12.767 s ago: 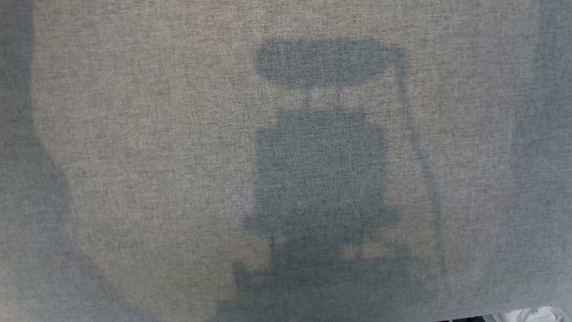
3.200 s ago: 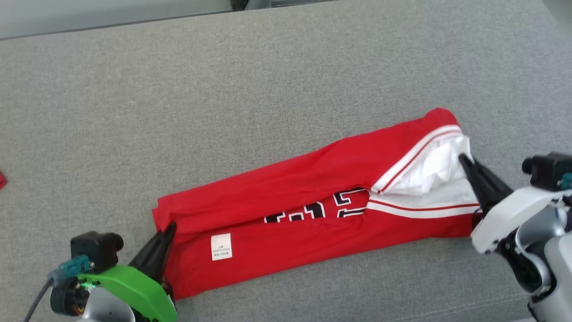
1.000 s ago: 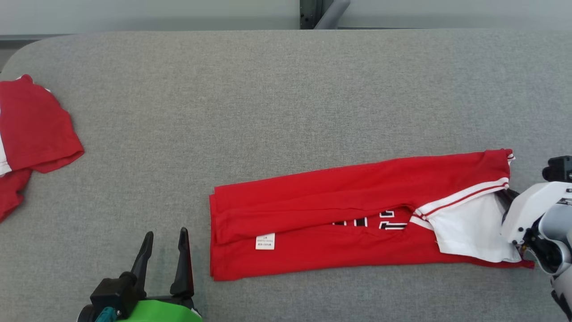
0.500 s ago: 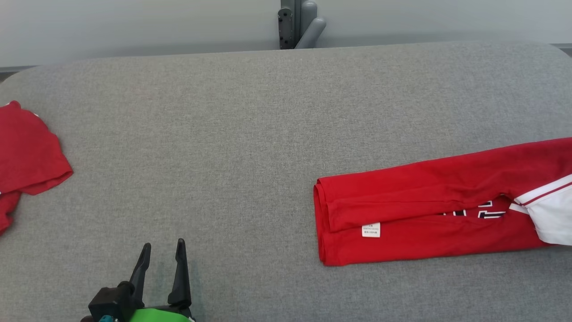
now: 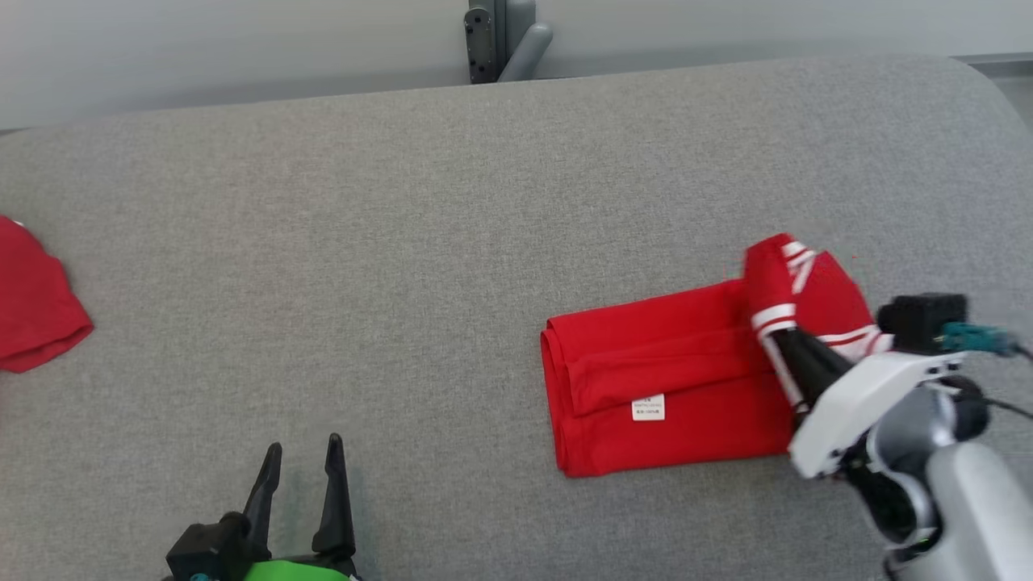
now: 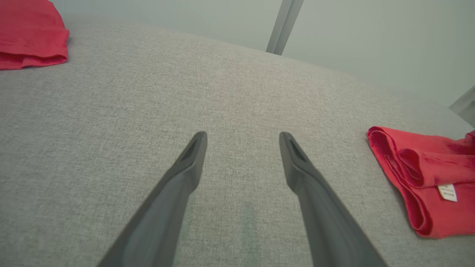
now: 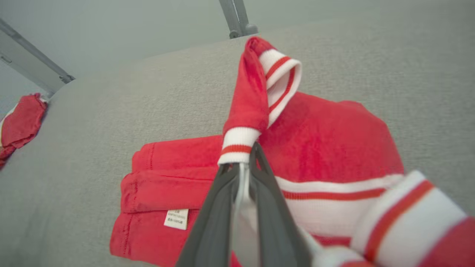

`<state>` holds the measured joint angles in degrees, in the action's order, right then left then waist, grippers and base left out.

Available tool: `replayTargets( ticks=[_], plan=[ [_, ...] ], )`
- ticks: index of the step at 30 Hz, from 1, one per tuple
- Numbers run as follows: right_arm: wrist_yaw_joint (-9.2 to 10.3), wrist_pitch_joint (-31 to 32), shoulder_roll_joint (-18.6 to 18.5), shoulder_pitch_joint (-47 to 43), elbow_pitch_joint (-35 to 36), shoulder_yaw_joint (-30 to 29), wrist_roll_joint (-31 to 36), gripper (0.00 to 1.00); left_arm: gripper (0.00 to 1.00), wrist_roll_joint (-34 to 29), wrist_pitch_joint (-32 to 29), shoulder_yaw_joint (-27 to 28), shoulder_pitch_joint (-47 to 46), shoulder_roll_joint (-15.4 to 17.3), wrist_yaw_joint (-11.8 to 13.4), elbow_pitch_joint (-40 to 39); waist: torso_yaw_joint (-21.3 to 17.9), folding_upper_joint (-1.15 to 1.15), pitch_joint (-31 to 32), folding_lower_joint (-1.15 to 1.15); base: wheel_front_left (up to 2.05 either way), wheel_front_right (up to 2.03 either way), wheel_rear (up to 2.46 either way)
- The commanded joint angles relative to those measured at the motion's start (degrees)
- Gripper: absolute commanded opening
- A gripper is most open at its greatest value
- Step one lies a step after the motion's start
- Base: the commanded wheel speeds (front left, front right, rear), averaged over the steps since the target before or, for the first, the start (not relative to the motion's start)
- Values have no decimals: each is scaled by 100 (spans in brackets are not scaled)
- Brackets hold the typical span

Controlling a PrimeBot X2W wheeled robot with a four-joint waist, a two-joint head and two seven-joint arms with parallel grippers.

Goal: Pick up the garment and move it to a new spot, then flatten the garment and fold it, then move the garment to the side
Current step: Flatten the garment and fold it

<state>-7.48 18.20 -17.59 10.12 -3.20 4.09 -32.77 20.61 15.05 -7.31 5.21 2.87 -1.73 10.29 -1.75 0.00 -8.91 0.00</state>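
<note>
Garment (image 5: 670,379): striped cuff clenched in the right tool (image 5: 776,343) and raised over the folded red body, evidently to lay a further fold. It lies toward the right side of the surface (image 5: 403,242). Left tool (image 5: 300,450) stands released, well apart.

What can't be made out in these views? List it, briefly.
- The label text: too small in the head view, blurred in the right wrist view.
- The red cloth at far left: cut off by the head view's edge.
- The jersey right end: hidden behind the right claw and its arm, head view.
</note>
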Motion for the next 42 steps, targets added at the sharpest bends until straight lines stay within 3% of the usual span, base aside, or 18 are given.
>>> replayTargets(
  ticks=[1,4,9,24,25,26,27,35,39,42],
  plan=[
    [-2,-24,322,7,61,221,207,0,100,-5,15,-29,-129,10,23,-19,-89,0,-131,0,0,0,0],
    [-2,-163,870,143,-186,566,565,0,100,-23,15,-136,-233,9,30,-19,-96,0,-217,0,0,0,0],
    [-2,-548,1342,373,-849,837,891,0,100,-7,15,-264,-339,12,64,15,-8,0,-285,0,0,0,0],
    [-2,-1227,1466,823,-2080,1468,559,0,100,72,15,-313,-219,11,99,112,184,0,-200,0,0,0,0],
    [-2,-1261,1465,834,-2099,1505,540,13,100,72,15,-314,-211,11,101,110,178,0,-199,0,0,0,0],
    [-2,-1298,1466,846,-2101,1558,496,64,100,68,15,-311,-206,11,100,113,172,0,-198,0,0,0,0],
    [-2,-1351,1466,859,-2080,1603,463,100,100,62,15,-301,-195,11,99,118,161,0,-196,0,0,0,0],
    [-2,-1747,1460,746,-1635,1592,254,100,100,17,15,-233,-120,11,80,122,69,0,-160,0,0,0,0],
    [-2,-1880,1460,536,-913,1305,385,100,100,24,15,-193,-79,10,104,83,-6,0,-145,0,0,0,0],
    [-2,-1932,1305,296,-89,714,679,100,100,60,15,-184,-20,10,128,43,-90,0,-128,0,0,0,0]
  ],
)
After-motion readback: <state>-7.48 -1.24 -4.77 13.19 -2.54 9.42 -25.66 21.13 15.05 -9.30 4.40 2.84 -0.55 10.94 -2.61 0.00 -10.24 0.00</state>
